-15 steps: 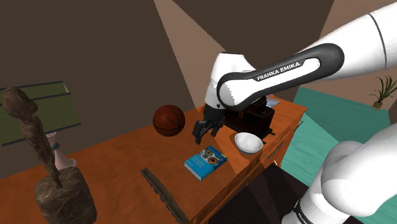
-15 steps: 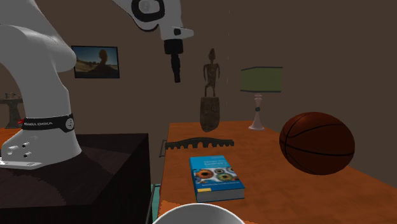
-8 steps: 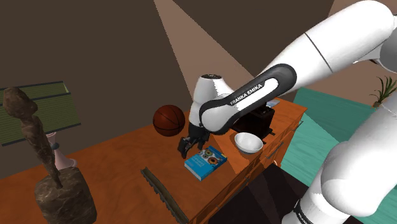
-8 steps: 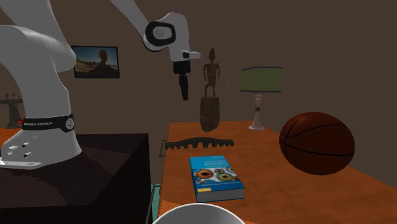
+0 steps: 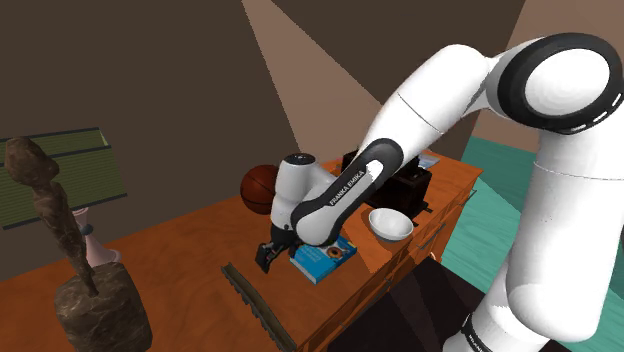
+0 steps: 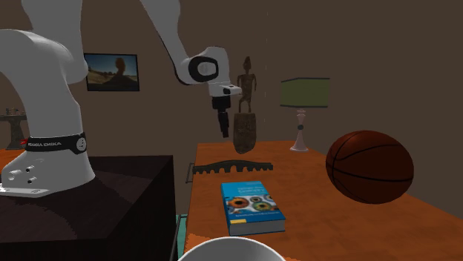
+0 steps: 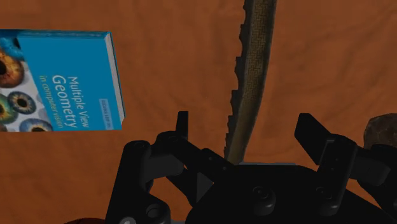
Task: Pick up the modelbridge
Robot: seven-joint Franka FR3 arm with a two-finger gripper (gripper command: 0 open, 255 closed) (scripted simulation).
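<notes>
Shoulder view, arm: the arm carries the lettering "FRANKA EMIKA".
Shoulder view, gripper: the gripper hangs over the table, between the book and the bridge.
Shoulder view, bridge: it lies flat, with one end toward the table edge nearest the stand.
Second exterior view, bridge: the dark bridge reaches the table edge beside the stand. The gripper is above it, apart.
Second exterior view, book: the blue book lies between the bridge and the table's near edge.
Wrist view, fingers: the fingers of the gripper stand apart, clasping nothing. The bridge runs between them on the table below.
Wrist view, book: the cover reads "Multiple View Geometry in computer vision".
</notes>
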